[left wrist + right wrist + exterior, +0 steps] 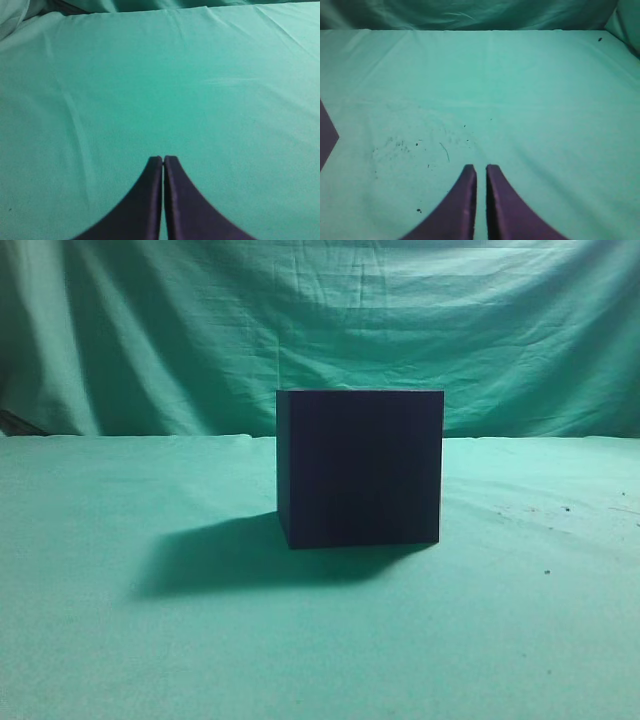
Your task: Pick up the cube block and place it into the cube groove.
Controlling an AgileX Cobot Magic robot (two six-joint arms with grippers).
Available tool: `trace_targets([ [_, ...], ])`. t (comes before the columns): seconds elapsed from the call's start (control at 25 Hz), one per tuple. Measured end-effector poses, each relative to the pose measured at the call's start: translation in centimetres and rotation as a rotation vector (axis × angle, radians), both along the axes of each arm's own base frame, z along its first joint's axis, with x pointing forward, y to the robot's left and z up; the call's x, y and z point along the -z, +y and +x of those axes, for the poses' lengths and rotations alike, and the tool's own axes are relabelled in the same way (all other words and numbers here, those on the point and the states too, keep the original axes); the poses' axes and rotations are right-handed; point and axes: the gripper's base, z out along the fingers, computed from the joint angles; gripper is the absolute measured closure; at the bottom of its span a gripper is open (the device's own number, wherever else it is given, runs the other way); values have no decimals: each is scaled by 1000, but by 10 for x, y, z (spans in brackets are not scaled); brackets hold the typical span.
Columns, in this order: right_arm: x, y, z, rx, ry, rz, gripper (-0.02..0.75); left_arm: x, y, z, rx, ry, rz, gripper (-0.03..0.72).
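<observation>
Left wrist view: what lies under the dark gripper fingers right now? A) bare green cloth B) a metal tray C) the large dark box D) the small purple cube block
A: the left gripper has its fingers together over bare green cloth, with no block or box in that view.

Both grippers closed and empty, each seen only from its own wrist camera

The left gripper point(163, 159) has its two dark curved fingers point(145, 200) pressed together, tips touching, pointing forward over the cloth with nothing between them; the right gripper point(481, 169) has its dark fingers point(507, 205) drawn nearly together, a thin slit showing between the tips, likewise empty; neither arm appears in the exterior view
</observation>
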Motion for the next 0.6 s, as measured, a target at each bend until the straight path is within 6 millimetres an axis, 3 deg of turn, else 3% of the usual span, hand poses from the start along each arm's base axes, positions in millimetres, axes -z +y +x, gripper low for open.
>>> trace_targets([
  [0.6,1,0,0,1,9,10,689,0,0,0,0,0,0,688],
])
